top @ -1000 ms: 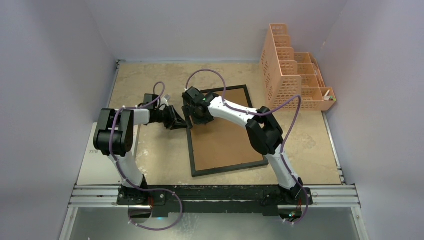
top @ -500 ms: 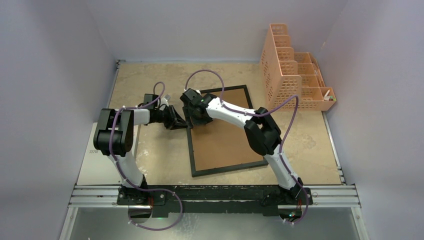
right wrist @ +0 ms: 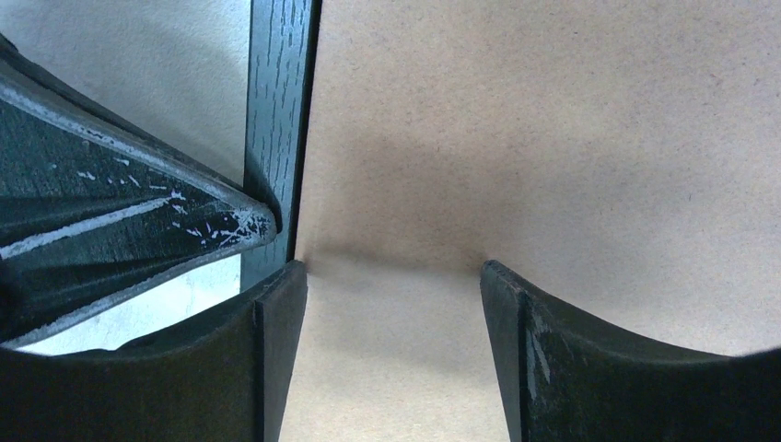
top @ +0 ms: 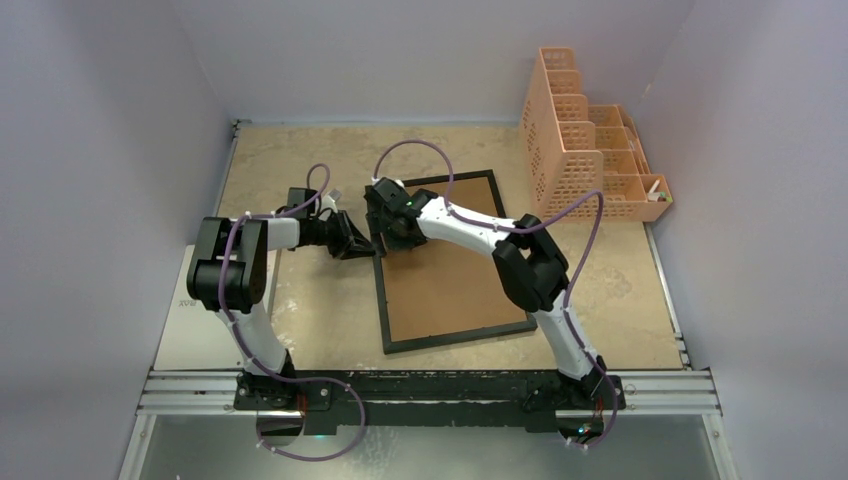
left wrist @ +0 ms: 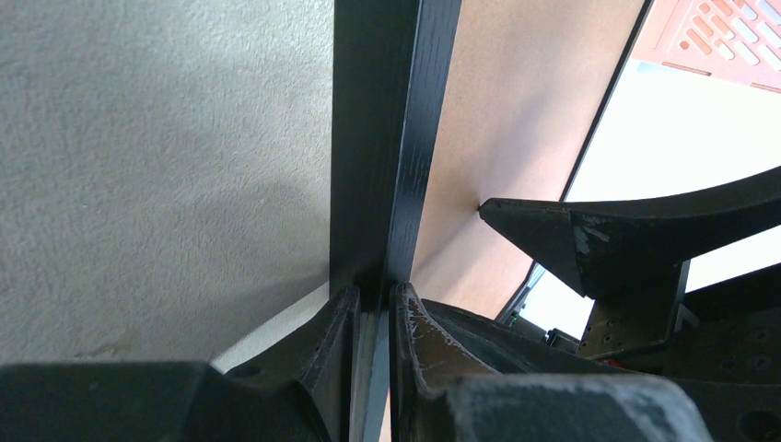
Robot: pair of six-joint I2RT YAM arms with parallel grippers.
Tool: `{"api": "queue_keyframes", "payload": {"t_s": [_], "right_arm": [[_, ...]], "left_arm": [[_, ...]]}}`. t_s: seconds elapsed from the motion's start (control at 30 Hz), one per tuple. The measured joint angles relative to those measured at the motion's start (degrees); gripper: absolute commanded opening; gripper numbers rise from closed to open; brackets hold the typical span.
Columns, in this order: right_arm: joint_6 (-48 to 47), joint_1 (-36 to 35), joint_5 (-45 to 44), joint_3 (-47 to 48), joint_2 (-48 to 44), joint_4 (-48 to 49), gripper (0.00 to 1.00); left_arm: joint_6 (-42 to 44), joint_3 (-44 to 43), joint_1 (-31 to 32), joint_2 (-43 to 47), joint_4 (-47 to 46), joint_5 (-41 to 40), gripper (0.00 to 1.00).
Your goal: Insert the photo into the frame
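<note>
Frame [top: 450, 285] lies back-up mid-bench [top: 300, 160], brown board showing. Photo not visible in any view.

Left hand [left wrist: 373, 299] pinches the frame's left rail, near the middle. Right hand [right wrist: 391, 276] is spread, tips at the board just inside that rail.

Risk: the rail is thin, so a lift could slip the pinch. The right tips may skid off the smooth board.

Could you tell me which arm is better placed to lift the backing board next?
Probably right: the right gripper is open over the board beside the frame rim that the left gripper clamps.
</note>
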State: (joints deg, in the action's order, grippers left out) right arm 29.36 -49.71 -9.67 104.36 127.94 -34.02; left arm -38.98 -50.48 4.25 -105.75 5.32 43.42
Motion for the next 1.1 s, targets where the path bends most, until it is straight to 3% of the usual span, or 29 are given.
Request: {"api": "queue_keyframes", "payload": {"t_s": [0.47,1.1], "right_arm": [[-0.09,1.16,5.11,-3.98,-2.32,4.31,0.76],[-0.20,0.48,-0.13,-0.96,0.50,0.72,0.68]], "left_arm": [[0.00,0.00,0.00,0.00,0.02,0.00,0.06],[0.00,0.00,-0.02,0.00,0.02,-0.02,0.06]]}}
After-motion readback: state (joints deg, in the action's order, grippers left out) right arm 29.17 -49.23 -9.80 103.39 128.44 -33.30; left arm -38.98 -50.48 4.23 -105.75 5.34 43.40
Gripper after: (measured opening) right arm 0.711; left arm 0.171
